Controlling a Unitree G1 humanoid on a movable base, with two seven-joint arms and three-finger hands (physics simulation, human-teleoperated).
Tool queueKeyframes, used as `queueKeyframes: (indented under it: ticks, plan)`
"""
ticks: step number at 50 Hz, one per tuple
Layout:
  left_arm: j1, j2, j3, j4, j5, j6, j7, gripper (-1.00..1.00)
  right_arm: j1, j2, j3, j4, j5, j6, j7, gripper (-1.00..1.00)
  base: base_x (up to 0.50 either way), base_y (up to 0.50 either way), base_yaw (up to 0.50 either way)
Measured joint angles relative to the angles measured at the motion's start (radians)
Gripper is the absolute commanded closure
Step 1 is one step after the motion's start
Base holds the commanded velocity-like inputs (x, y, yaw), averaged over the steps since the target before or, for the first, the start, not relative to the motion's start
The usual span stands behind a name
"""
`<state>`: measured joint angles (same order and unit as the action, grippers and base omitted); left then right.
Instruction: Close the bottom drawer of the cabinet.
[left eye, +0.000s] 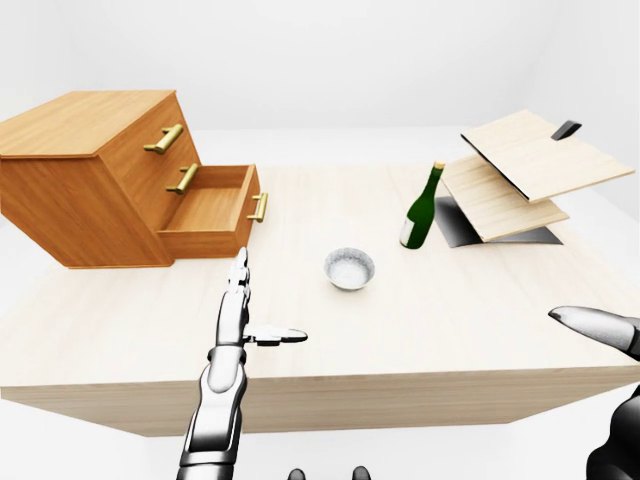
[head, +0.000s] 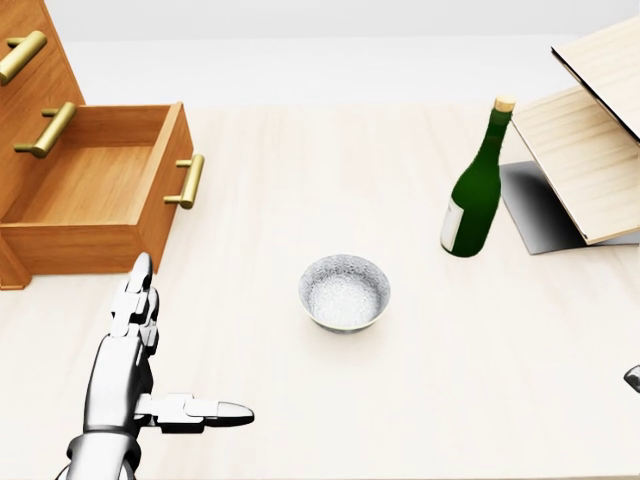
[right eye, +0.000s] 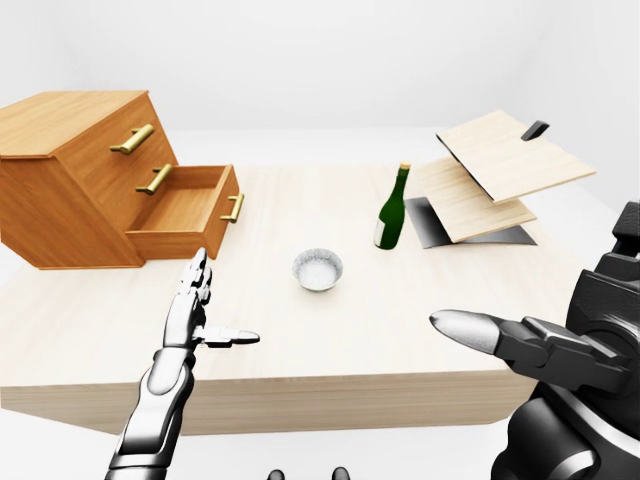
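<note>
A wooden cabinet (left eye: 85, 175) with three drawers stands at the left of the table. Its bottom drawer (left eye: 212, 210) is pulled out, empty, with a brass handle (left eye: 259, 207) on its face. My left hand (left eye: 243, 300) is open, fingers straight and thumb out to the right, held over the table just below the open drawer's corner and not touching it. It also shows in the head view (head: 140, 340). My right hand (right eye: 520, 345) is open at the right, over the table's near edge, far from the cabinet.
A small grey bowl (left eye: 349, 268) sits mid-table. A green bottle (left eye: 422, 208) stands to its upper right. Tilted wooden boards (left eye: 525, 170) over a dark plate lie at the right. The table's near edge (left eye: 330, 385) runs across the bottom.
</note>
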<state>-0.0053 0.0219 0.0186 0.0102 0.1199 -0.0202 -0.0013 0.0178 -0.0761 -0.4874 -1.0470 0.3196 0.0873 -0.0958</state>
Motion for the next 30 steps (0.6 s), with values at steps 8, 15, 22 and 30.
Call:
queueKeyframes:
  ticks: [8,15,22,30]
  plan:
    - [-0.002,0.0,0.0,0.004,0.002,-0.003,0.0,-1.0,-0.002,-0.001,0.0,0.0,0.004,0.0,0.0,-1.0,0.25,0.0,0.0]
    - [-0.003,0.0,0.0,0.005,0.003,-0.002,0.0,-1.0,-0.004,-0.001,-0.002,0.0,0.007,0.0,0.0,-1.0,0.25,0.0,0.0]
    - [-0.004,0.0,0.001,0.006,0.002,-0.002,0.0,-1.0,-0.004,-0.001,-0.001,0.0,0.009,0.0,0.0,-1.0,0.25,0.0,0.0]
    - [-0.003,0.0,0.001,0.006,0.002,-0.002,0.001,-1.0,-0.002,0.0,0.0,0.0,0.01,0.0,0.002,-1.0,0.25,0.0,0.0]
